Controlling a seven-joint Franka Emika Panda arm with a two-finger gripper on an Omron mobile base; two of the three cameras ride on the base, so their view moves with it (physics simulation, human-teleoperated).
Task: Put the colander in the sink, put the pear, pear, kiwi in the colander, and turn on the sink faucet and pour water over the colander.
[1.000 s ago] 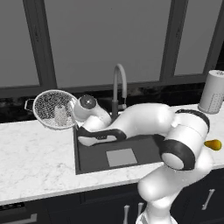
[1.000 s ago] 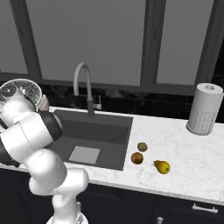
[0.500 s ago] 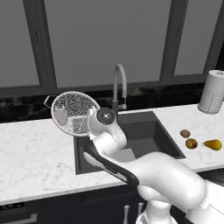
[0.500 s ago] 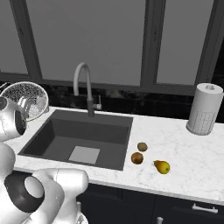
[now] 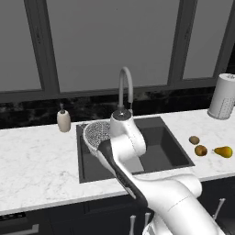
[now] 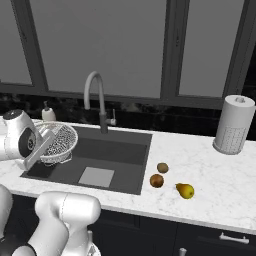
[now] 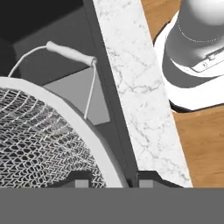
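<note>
Currently the gripper [image 7: 107, 178] pinches the colander [image 7: 39, 131] by its rim, one finger each side; sink [image 7: 52, 52] basin lies beyond the fingertips.

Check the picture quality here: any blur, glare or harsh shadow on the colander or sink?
Left base view: sharp, flat even light, colander mesh partly hidden by the arm. Right base view: sink floor dark, its grey patch clear, no glare. Hand view: crisp close-up, colander rim between the tool tips, soft shading only.
</note>
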